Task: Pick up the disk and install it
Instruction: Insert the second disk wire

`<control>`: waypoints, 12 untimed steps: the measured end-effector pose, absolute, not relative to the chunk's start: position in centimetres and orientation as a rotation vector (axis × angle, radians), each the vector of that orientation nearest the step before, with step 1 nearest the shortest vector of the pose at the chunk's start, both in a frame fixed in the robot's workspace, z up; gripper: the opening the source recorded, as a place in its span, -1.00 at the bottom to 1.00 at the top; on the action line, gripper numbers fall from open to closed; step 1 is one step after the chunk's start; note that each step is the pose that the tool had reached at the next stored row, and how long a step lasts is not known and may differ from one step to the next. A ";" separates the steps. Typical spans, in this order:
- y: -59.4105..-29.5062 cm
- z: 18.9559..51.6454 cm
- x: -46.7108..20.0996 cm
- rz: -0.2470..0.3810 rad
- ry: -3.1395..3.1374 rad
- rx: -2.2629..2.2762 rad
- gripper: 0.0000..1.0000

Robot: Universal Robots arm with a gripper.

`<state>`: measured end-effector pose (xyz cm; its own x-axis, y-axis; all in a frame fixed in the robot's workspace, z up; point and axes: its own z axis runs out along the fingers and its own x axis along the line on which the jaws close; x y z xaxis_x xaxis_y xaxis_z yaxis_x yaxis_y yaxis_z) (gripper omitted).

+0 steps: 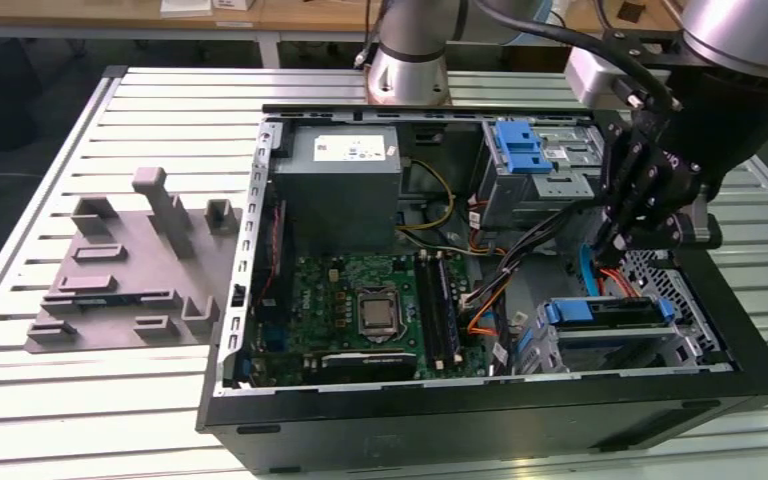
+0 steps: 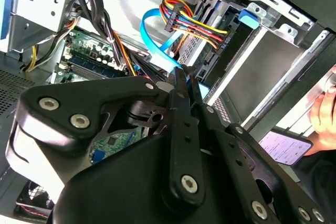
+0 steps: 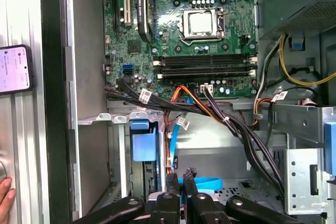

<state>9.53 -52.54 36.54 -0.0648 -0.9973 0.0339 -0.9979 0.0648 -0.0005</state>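
An open computer case sits beside a grey fixture on the slatted table.

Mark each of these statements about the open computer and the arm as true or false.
1. The computer case lies open with its motherboard exposed. True.
2. The gripper hangs over the grey fixture outside the case. False: it is down inside the case, by the drive cage at the exterior view's right.
3. A light blue cable runs close to the gripper. True.
4. The power supply has been taken out of the case. False: the grey power supply sits in the case, beyond the motherboard.
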 end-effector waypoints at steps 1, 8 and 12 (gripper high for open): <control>-52.6 36.5 9.5 0.037 -2.274 2.131 -0.68; -53.2 36.1 9.5 0.040 -2.273 2.130 -0.68; -53.3 36.0 9.5 0.047 -2.270 2.127 -0.68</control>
